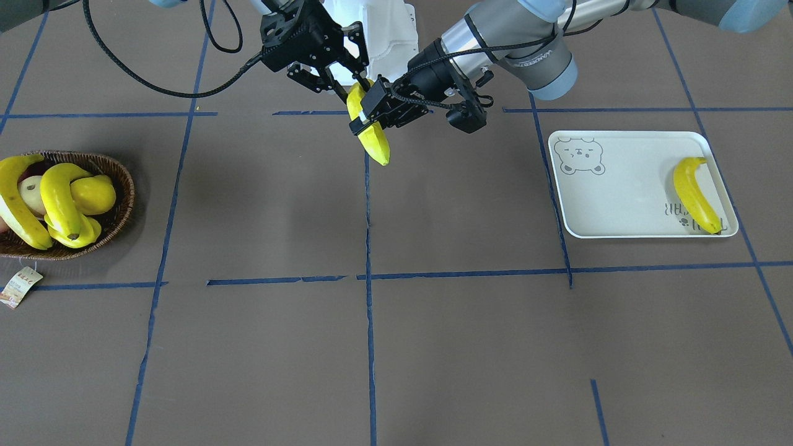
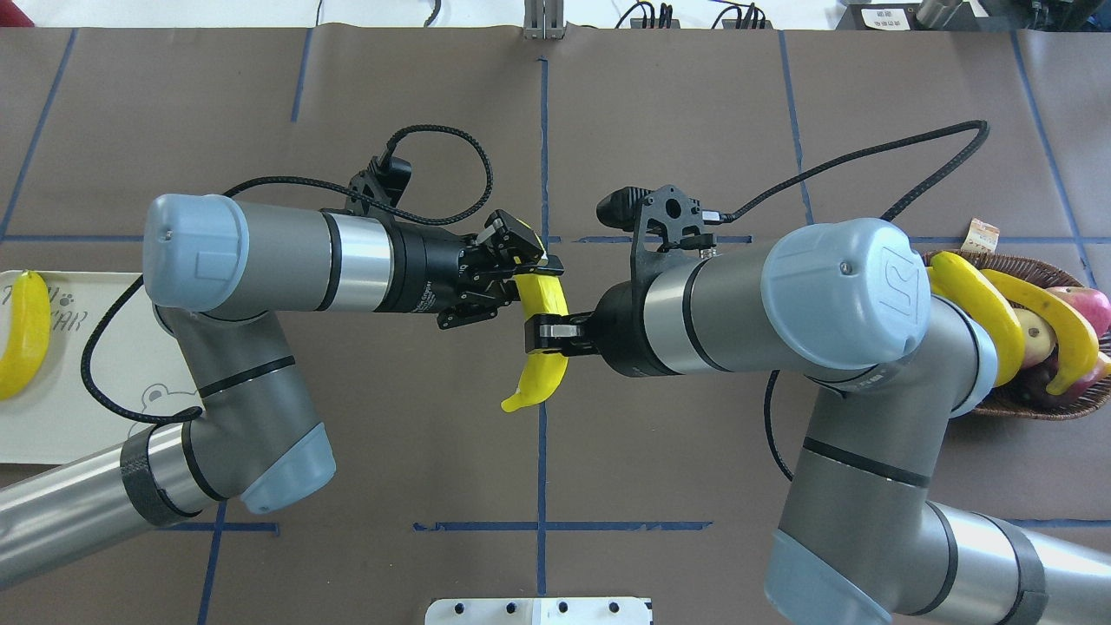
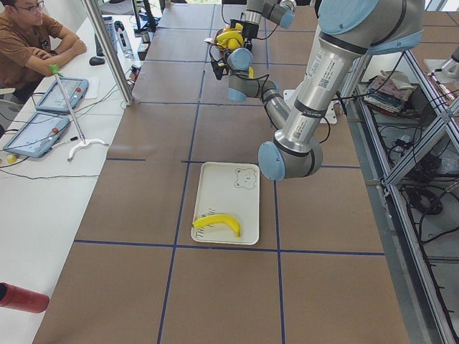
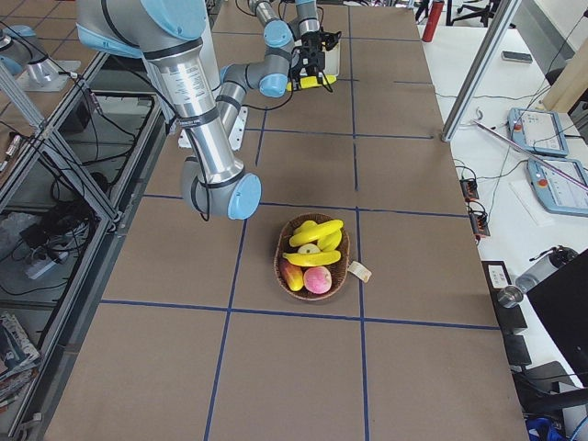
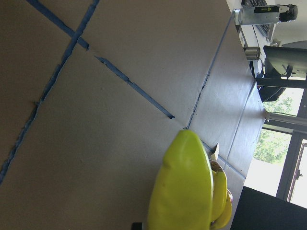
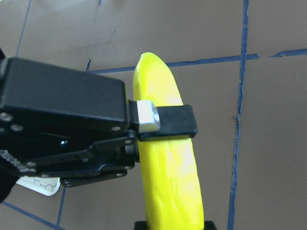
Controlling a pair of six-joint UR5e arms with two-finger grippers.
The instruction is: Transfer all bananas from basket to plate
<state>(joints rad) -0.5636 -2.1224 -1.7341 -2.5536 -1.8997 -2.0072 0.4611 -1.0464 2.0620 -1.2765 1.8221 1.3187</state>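
A yellow banana point(image 1: 378, 145) hangs above the table's middle, and both grippers have hold of it. My left gripper point(image 1: 370, 116) is shut on its middle, one finger pad point(image 6: 168, 122) lying flat across the peel. My right gripper point(image 1: 348, 87) is shut on its upper end, with fingertips on both sides of the banana point(image 6: 168, 167) in the right wrist view. The wicker basket point(image 1: 118, 179) at the right end of the table holds two more bananas point(image 1: 59, 198). Another banana point(image 1: 697, 195) lies on the white bear-print plate point(image 1: 619, 186) at the left end.
A round yellow fruit point(image 1: 93, 193) and a red apple point(image 2: 1081, 305) also sit in the basket. Its paper tag point(image 1: 20, 287) lies on the table beside it. Blue tape lines cross the brown table. A person point(image 3: 32, 36) sits at a side desk.
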